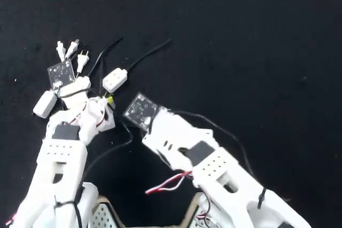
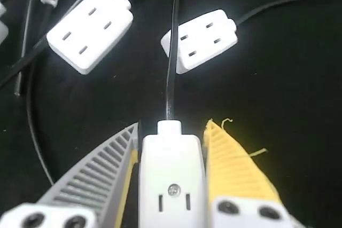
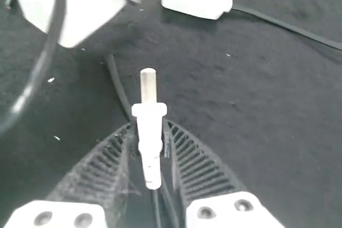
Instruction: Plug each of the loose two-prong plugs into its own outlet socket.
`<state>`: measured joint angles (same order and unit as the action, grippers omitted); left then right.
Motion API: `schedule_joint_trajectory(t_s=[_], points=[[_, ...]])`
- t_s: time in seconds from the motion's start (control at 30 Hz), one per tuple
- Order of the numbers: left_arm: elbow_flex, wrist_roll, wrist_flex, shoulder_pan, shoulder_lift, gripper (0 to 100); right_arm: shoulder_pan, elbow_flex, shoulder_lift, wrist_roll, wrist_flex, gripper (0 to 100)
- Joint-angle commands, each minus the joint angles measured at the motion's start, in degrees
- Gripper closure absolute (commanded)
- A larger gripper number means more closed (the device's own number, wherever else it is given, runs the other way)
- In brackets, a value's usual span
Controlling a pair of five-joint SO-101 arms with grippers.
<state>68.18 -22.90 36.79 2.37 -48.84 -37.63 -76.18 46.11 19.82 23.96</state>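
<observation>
My left gripper (image 2: 171,132), with one grey and one yellow finger, is part open around a white outlet socket (image 2: 171,174) whose slots face the camera; its black cord runs ahead. Two more white outlet sockets (image 2: 91,29) (image 2: 202,40) lie on the black table beyond it. My right gripper (image 3: 148,127) is shut on a white two-prong plug (image 3: 148,116), prongs pointing forward toward the left arm's gripper (image 1: 107,104). Three loose white plugs (image 1: 72,52) lie together at the far left. One outlet socket (image 1: 115,80) lies just past the two grippers.
Black cords (image 1: 144,56) trail from the sockets across the black table (image 1: 256,57). Another white outlet block (image 1: 44,104) sits left of the left arm. The right half of the table has free room.
</observation>
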Motion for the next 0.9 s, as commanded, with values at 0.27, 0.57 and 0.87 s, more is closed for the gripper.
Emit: schedule_joint_trajectory(t_s=[0.27, 0.57, 0.87], points=[[1.19, 8.88, -1.32, 6.2, -4.04, 80, 4.22, -2.07, 2.33, -1.05, -7.12, 98.8], [-20.18, 22.86, 1.58, 14.99, 27.52, 80, 7.03, -0.84, 2.33, -1.05, -7.12, 98.8], [-40.66, 23.38, 27.43, 4.09, 31.21, 80, 5.71, -1.27, 2.33, -0.97, -5.89, 98.8]])
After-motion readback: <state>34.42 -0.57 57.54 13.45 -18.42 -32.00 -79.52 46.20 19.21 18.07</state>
